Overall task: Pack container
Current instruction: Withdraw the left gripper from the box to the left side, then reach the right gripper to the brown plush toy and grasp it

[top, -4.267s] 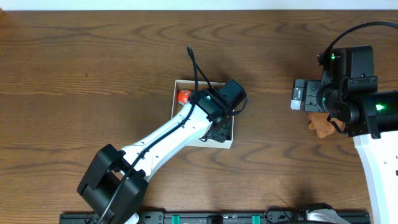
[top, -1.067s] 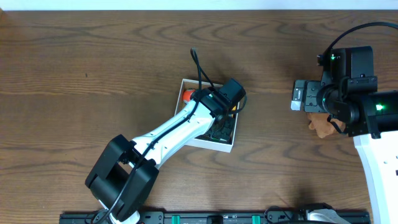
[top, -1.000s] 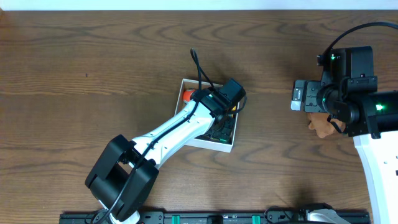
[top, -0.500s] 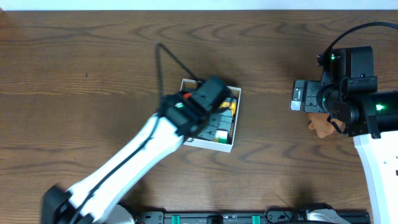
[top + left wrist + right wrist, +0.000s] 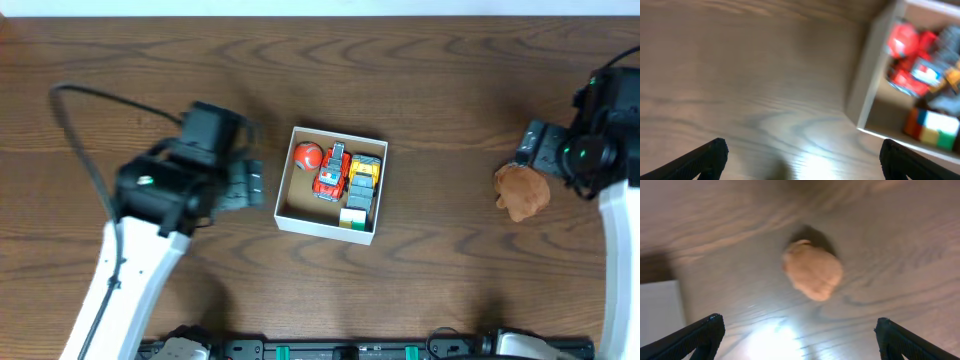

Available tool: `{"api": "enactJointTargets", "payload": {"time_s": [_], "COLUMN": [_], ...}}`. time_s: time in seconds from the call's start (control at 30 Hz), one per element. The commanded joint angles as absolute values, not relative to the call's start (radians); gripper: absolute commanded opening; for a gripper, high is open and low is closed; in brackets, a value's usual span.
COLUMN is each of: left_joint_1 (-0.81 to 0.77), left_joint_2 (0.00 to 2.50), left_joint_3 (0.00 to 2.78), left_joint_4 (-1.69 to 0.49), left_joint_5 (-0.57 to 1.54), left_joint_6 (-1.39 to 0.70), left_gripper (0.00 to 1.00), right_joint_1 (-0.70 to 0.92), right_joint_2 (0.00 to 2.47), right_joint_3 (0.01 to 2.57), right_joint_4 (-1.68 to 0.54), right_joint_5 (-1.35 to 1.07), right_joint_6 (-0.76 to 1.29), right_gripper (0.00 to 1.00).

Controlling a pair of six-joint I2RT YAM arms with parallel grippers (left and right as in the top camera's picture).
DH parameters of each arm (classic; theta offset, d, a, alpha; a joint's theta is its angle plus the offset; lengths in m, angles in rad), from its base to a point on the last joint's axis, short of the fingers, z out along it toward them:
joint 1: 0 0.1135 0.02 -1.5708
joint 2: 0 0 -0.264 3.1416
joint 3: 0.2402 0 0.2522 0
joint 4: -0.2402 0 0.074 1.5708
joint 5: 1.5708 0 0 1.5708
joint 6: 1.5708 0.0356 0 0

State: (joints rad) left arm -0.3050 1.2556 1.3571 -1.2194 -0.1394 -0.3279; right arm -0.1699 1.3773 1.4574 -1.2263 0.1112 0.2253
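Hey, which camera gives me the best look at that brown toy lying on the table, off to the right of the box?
The right wrist view: the brown toy sits large in mid-frame, unblocked, though slightly blurred. Overhead it looks small, well to the right of the container. The left wrist view does not show it.

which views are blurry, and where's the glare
Left wrist: everything smeared, container edges soft, white glare on the table at the bottom. Right wrist: brown toy soft, glare patch below it. Overhead: sharp, except the smeared arms.
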Motion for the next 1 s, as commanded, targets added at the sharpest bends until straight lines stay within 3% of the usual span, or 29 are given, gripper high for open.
{"api": "enactJointTargets", "payload": {"time_s": [0.0, 0.23, 0.77, 0.83, 0.97], "left_joint_1": [-0.192, -0.070, -0.064, -0.064, -0.064], "left_joint_2": [1.226, 1.224, 1.224, 1.224, 1.224], "left_joint_3": [1.380, 1.379, 1.379, 1.379, 1.379], "left_joint_4": [-1.227, -1.249, -1.239, -1.238, -1.238], "left_joint_5": [-0.165, -0.138, -0.139, -0.139, -0.139], "left_joint_6": [-0.309, -0.316, -0.316, -0.316, -0.316], "left_gripper": [0.98, 0.98, 0.98, 0.98, 0.98], "right_joint_1": [-0.226, -0.262, -0.266, -0.266, -0.266], "right_joint_2": [1.472, 1.694, 2.037, 2.048, 2.046], "right_joint_3": [1.457, 1.457, 1.456, 1.456, 1.454], "right_joint_4": [-1.199, -1.162, -1.161, -1.167, -1.170], "right_joint_5": [0.071, 0.071, 0.024, 0.009, -0.005], "right_joint_6": [0.087, -0.059, -0.113, -0.113, -0.105], "right_gripper": [0.99, 0.99, 0.99, 0.91, 0.61]}}
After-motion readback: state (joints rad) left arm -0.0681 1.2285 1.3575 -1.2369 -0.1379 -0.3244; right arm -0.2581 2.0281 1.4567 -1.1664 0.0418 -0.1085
